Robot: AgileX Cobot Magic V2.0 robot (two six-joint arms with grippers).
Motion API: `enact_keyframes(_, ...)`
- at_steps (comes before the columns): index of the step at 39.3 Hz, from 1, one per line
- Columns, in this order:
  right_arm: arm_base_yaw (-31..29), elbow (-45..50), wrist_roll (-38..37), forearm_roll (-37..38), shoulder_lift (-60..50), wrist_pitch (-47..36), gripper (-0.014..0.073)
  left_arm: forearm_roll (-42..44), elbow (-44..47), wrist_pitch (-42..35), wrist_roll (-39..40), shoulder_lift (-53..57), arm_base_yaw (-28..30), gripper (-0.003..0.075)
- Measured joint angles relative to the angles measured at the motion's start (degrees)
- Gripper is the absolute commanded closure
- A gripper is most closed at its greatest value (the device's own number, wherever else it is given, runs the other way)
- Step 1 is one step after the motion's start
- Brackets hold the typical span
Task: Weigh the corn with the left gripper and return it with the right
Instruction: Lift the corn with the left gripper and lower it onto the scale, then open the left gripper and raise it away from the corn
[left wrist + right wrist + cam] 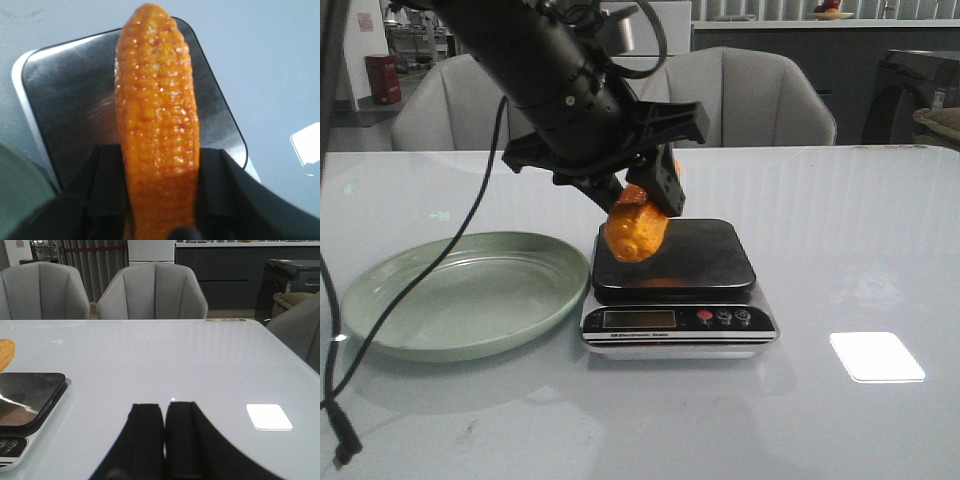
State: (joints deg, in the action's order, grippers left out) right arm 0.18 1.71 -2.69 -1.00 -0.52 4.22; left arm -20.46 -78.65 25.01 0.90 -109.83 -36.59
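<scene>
Gripping the corn around its middle, the left hand hangs it over the scale — cob tilted, its lower tip low above the black platform's near-left part and seemingly not yet resting there. Its long axis runs straight out from between the fingers. The green plate sits just left of the scale. Off to the scale's right, the right hand has its fingers pressed together on nothing — the farther one, high over the desk.

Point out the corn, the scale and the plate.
corn [157, 125]: left wrist view, middle of the cob.
scale [705, 262]: front view, bare black platform.
plate [380, 280]: front view, left rim.
</scene>
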Motion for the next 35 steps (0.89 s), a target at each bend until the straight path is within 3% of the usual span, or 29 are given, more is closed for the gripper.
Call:
enact_keyframes(7, 0.0, 0.0, 0.0, 0.0, 0.0, 0.0, 0.0427, -1.9, -2.1, 0.0, 0.0, -3.2, -0.3, 0.0246)
enact_keyframes(11, 0.0, 0.0, 0.0, 0.0, 0.0, 0.0, 0.0427, -2.4, -2.9, -0.3, 0.0, -4.2, -0.3, 0.0141)
enact_keyframes(25, 0.0, 0.0, 0.0, 0.0, 0.0, 0.0, 0.0427, -1.6, -3.2, 3.3, 0.0, -3.9, -0.3, 0.0136)
enact_keyframes(35, 0.0, 0.0, 0.0, 0.0, 0.0, 0.0, 0.0427, 2.3, -0.4, 5.5, 0.0, 3.0, 0.1, 0.0170)
